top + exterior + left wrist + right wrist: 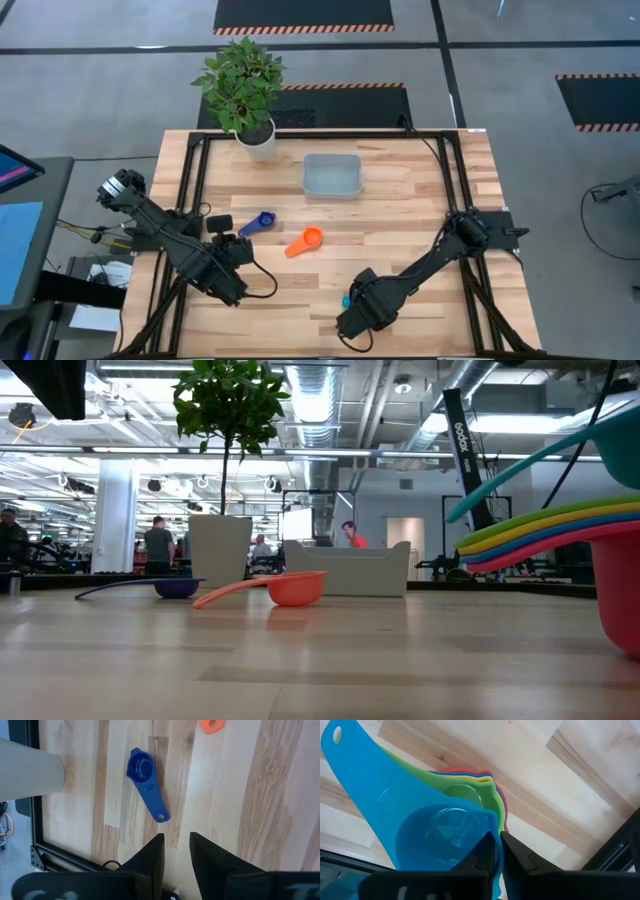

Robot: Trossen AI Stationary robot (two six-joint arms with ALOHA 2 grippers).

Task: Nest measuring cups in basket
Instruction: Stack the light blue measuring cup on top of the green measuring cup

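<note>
Basically, largest to smallest:
counter (420,235): pale wood planks with visible grain, dark metal frame round the edges; carries everything.
plant pot (257,140): white, tapered, leafy plant in it, at the far edge beside the basket; not part of the job.
basket (332,175): pale translucent plastic bin, rounded corners, far middle of the counter, nothing visible inside; well apart from all the cups, so they have yet to be carried over.
stack of cups (455,815): near edge under the right arm; light blue cup on top, green, yellow, red rims showing below; smooth glossy plastic, flat handles fanned one way, lower cups already nested, the light blue one held apart above them.
right tool (498,850): fingers pinched on the light blue cup's rim, narrow gap, a thin-wall grip.
left tool (176,855): near left of the counter, fingers slightly parted, holding nothing; aimed at the dark blue cup.
orange cup (305,241): lies loose mid-counter, round bowl, flat handle.
dark blue cup (146,782): smallest bowl, long handle with hole, just beside the orange one.
</note>
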